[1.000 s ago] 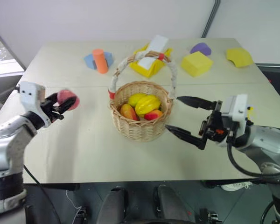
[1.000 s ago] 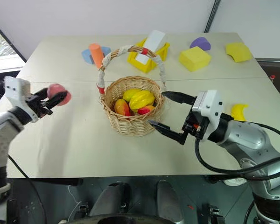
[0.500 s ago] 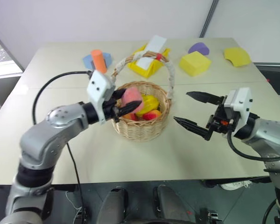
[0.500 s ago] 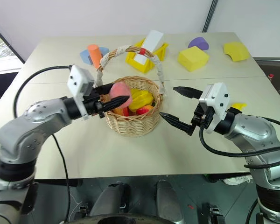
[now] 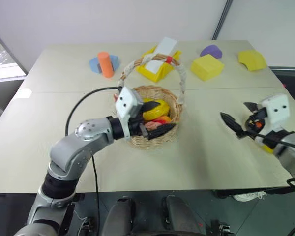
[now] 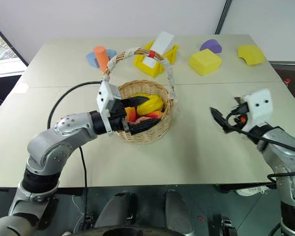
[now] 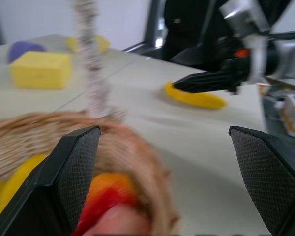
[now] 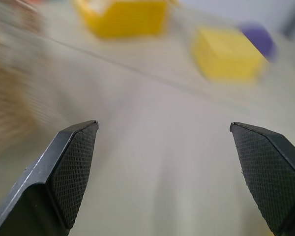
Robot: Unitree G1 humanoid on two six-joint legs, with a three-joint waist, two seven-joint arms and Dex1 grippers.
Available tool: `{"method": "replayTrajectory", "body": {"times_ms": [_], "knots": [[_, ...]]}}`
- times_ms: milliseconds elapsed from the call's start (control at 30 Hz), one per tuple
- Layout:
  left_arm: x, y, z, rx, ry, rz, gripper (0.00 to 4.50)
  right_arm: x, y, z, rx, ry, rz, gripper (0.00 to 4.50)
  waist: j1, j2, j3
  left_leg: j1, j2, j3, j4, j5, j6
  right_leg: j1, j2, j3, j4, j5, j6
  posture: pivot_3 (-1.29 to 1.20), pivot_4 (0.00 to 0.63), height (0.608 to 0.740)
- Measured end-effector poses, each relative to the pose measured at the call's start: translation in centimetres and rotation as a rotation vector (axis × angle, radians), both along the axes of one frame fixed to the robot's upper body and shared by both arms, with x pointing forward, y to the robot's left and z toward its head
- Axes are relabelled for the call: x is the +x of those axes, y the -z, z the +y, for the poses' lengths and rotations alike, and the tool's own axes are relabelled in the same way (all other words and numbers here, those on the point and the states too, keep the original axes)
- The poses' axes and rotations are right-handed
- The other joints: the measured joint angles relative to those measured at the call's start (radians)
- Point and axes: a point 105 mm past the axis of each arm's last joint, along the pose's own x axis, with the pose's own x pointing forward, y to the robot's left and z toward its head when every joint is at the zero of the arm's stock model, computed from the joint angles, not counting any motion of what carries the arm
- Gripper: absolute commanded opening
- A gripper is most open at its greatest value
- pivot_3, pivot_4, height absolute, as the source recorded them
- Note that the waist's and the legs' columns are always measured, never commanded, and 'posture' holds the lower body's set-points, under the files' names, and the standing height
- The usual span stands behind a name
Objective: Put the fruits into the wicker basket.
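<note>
I found the left gripper (image 6: 137, 114) spread wide over the wicker basket (image 6: 160, 129), its two black fingers splayed across the open mouth with nothing between them. One finger (image 6: 133, 101) lay toward the far side of the bowl, the other (image 6: 146, 126) along the near rim. Directly beneath them sat the pinkish-red peach-like fruit (image 6: 142, 119), resting loose inside the basket among the other fruits: a yellow one (image 6: 151, 104) and an orange-red one (image 6: 130, 113). From the left wrist view I noted the basket rim (image 7: 132, 142) just under the fingers, with the wrapped handle (image 7: 92, 64) rising upright beyond it.

The right gripper (image 5: 241, 119) stood well apart from the basket, on the robot's right, above the table (image 5: 196, 162). Its jaws were open and empty, pointing toward the middle of the table. The curved yellow banana (image 7: 194, 97) lay flat on the table just beside that gripper, as seen from the left wrist view; it was outside the basket and not touched by either finger.

Farther back on the table I recorded a yellow tray (image 6: 155, 61) behind the basket handle, an orange cylinder (image 6: 101, 58) on a blue piece (image 6: 92, 60), two yellow foam blocks (image 6: 205, 61) (image 6: 251, 54) and a purple piece (image 6: 211, 45).
</note>
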Motion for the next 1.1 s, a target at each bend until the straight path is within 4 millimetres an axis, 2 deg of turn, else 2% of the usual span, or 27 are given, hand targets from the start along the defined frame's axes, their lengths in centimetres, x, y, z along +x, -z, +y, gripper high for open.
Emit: {"method": "replayTrajectory", "body": {"times_ms": [167,367,433,533,667,767,900,967,1033,1100], "knots": [[-1.4,0.3,-1.4,-0.008,0.117,0.017,4.46,-0.4,3.2,-3.5,-0.002,0.173,0.137,4.50,-0.004,0.001,-0.001,0.001,0.000,0.002,0.000,0.000,0.000,0.000,0.002,0.001,0.001,0.000,0.000,0.00,0.150,0.740],[-0.9,0.4,-1.5,0.001,0.099,-0.007,4.46,0.1,6.3,-6.9,0.015,0.300,0.245,4.50,-0.004,0.002,-0.001,0.002,0.000,0.003,0.000,0.000,0.001,0.000,0.003,0.001,0.001,0.000,0.000,0.00,0.150,0.740],[-0.8,0.5,-1.4,0.002,0.097,-0.005,4.46,0.2,6.9,-7.4,0.026,0.307,0.261,4.50,-0.004,0.002,-0.001,0.002,0.000,0.003,0.000,0.000,0.001,0.000,0.003,0.001,0.001,0.000,0.000,0.00,0.150,0.740],[-0.8,0.5,-1.5,-0.001,0.093,-0.004,4.50,0.6,6.9,-7.7,0.042,0.302,0.257,3.74,-0.004,0.002,-0.001,0.002,0.000,0.003,0.000,0.000,0.001,0.001,0.003,0.001,0.001,0.000,0.000,0.00,0.150,0.740],[-0.7,0.5,-1.5,0.000,0.083,-0.007,4.50,0.8,7.1,-7.6,0.059,0.281,0.260,1.76,-0.003,0.002,-0.001,0.002,0.000,0.002,0.000,0.000,0.001,0.001,0.003,0.001,0.001,0.000,0.000,0.00,0.150,0.740],[-0.6,0.6,-1.4,0.004,0.077,-0.010,4.50,0.8,7.1,-7.8,0.050,0.284,0.260,0.52,-0.003,0.002,-0.001,0.002,0.000,0.002,0.000,0.000,0.001,0.001,0.003,0.001,0.001,0.000,0.000,0.00,0.150,0.740],[-0.6,0.7,-1.3,0.003,0.078,-0.007,4.50,0.8,6.6,-7.8,0.012,0.275,0.235,0.50,-0.004,0.002,-0.001,0.002,0.000,0.002,0.000,0.000,0.001,0.001,0.003,0.001,0.001,0.000,0.000,0.00,0.150,0.740],[-0.7,0.7,-0.8,-0.003,0.078,-0.003,4.50,0.4,5.8,-7.3,-0.064,0.232,0.219,0.50,-0.003,0.004,-0.001,0.002,0.000,0.002,0.000,0.000,0.001,0.001,0.003,0.001,0.001,0.000,0.001,0.00,0.150,0.740],[-0.5,0.8,0.7,-0.011,0.049,0.009,4.50,0.0,4.1,-6.4,-0.162,0.145,0.186,0.50,-0.006,0.005,-0.001,0.002,0.000,0.003,0.000,0.000,0.001,0.000,0.003,0.001,0.001,0.000,0.001,0.00,0.150,0.740],[0.1,1.0,3.1,-0.006,-0.015,0.016,4.50,-0.6,1.5,-3.6,-0.235,-0.029,0.119,0.50,-0.011,0.006,0.000,0.002,0.002,0.003,0.000,0.000,0.001,0.000,0.004,0.002,0.001,0.000,0.001,0.00,0.150,0.740]]}}
